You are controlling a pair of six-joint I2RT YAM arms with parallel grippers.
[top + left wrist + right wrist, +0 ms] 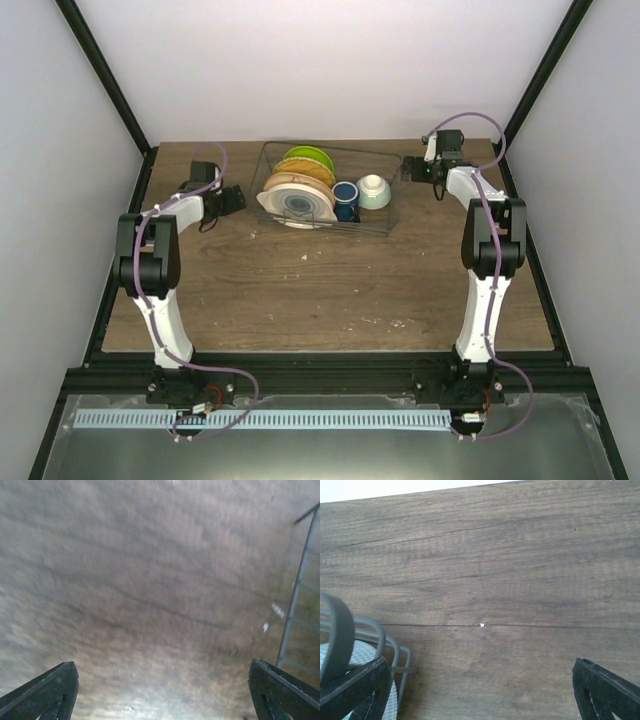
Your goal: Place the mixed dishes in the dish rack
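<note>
Nearest the left wrist camera, the left gripper [161,666] is being held released, its two black fingers spread wide with nothing between them and only the blurred wood of the table [150,580] being seen below. The right gripper [481,662] is likewise being held wide open and empty over bare boards, with the dark wire of the dish rack [342,630] being caught at the lower left of its view, just beside one finger. In the top view the rack is being shown at the middle of the table's far edge, with the left gripper just beside its left end and the right gripper near its far right corner. All the dishes are being carried inside the rack. The lime-green plate [308,158], tan plate [300,173] and beige plate [296,203] with white blue-ringed underside are being kept on edge in a row at the left end, the beige one nearest. The dark blue mug [345,197] is being held just right of them, and the pale mint bowl [374,190] beside it at the right end
</note>
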